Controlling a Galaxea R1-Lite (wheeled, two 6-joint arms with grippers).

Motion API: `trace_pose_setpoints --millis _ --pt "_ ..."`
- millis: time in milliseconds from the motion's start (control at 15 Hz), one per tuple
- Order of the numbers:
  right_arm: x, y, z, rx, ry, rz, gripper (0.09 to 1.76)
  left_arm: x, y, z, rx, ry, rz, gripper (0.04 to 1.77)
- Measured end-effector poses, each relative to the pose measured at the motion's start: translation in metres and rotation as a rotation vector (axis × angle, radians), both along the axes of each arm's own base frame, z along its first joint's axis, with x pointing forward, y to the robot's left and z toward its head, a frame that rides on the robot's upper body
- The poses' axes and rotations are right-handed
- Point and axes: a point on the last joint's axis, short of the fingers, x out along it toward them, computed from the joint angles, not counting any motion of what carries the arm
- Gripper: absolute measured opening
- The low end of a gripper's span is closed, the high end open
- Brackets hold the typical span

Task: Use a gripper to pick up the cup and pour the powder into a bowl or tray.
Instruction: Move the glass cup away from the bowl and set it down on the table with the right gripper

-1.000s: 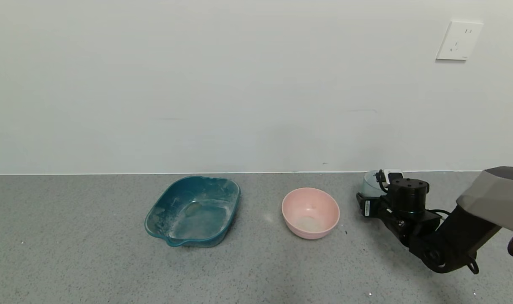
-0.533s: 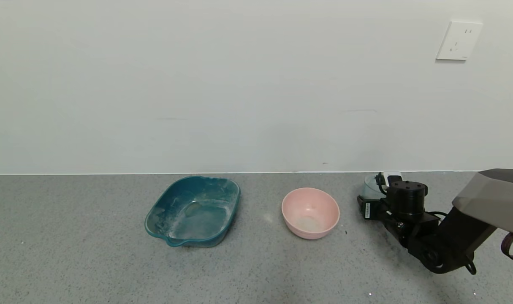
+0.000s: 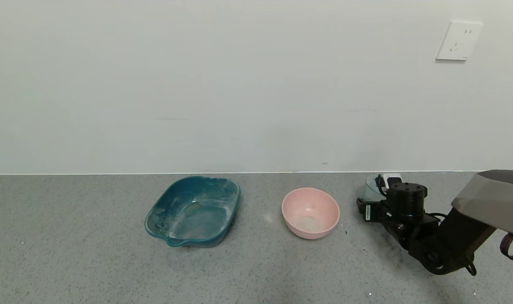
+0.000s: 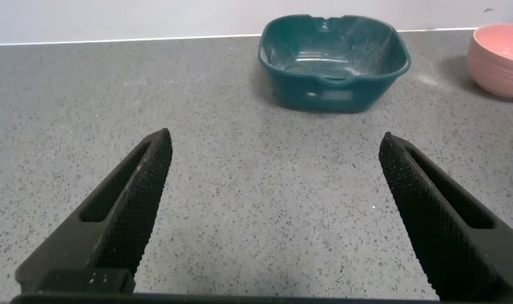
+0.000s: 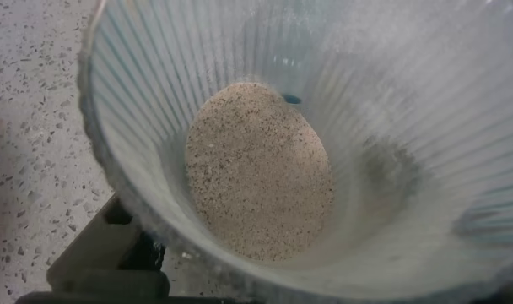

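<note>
The ribbed pale blue-green cup [image 3: 370, 185] is at the far right of the counter, right of the pink bowl [image 3: 329, 205]. My right gripper [image 3: 368, 201] is around the cup's base and is opening. In the right wrist view the cup [image 5: 155, 110] fills the frame, with one black finger [image 5: 105, 253] against its outer wall. Whitish powder [image 5: 383, 169] dusts its walls. A speckled beige patch [image 5: 256, 169] covers its bottom; I cannot tell whether that is powder or counter seen through. My left gripper [image 4: 273, 219] is open and empty above bare counter.
A teal tray [image 3: 235, 195] dusted with white stands left of the bowl; it also shows in the left wrist view [image 4: 332, 80], with the bowl [image 4: 501, 46] beside it. The wall runs close behind everything. A socket [image 3: 459, 40] is high on the wall.
My right arm and the cup have sunk slightly towards the counter. The bowl and tray have not moved.
</note>
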Motion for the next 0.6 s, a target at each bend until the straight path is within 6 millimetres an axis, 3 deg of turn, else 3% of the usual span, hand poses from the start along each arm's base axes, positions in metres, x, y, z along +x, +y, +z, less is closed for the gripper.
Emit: trace_pose_setpoints --millis 400,600 --pt "-0.004 -0.004 0.002 0.001 0.060 0.015 1.63 0.000 0.000 0.000 0.000 0.000 0.000 1.76" --pt "-0.012 -0.009 0.018 0.029 0.107 0.040 1.65 0.000 0.000 0.000 0.000 0.000 0.000 1.76"
